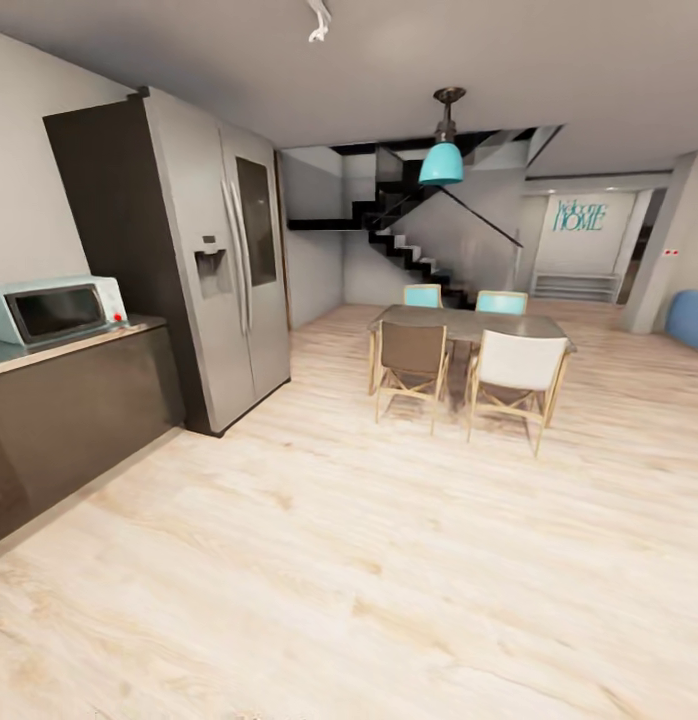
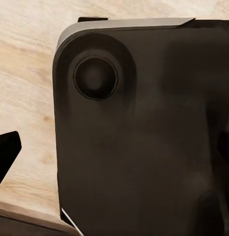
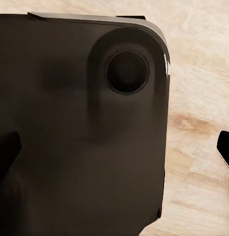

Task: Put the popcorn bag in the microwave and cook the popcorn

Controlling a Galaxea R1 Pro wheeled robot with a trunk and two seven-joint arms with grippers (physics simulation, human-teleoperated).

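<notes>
The pale blue-white microwave [image 1: 57, 310] stands with its dark glass door closed on the grey countertop [image 1: 99, 338] at the far left of the head view, above dark cabinet fronts. The popcorn bag and the popcorn are out of view. In the left wrist view my left gripper [image 2: 114, 152] hangs open over the robot's dark base [image 2: 144, 137], one fingertip [image 2: 6, 158] showing against the wood floor. My right gripper [image 3: 114, 150] is open too, fingertips [image 3: 5, 153] spread wide over the same dark base [image 3: 70, 128]. Neither holds anything.
A tall steel fridge [image 1: 224, 270] stands right of the countertop. A dining table [image 1: 469, 324] with several chairs sits ahead, under a teal pendant lamp [image 1: 442, 162]. Dark stairs [image 1: 409, 250] rise behind it. Pale wood floor [image 1: 369, 560] spreads wide in front.
</notes>
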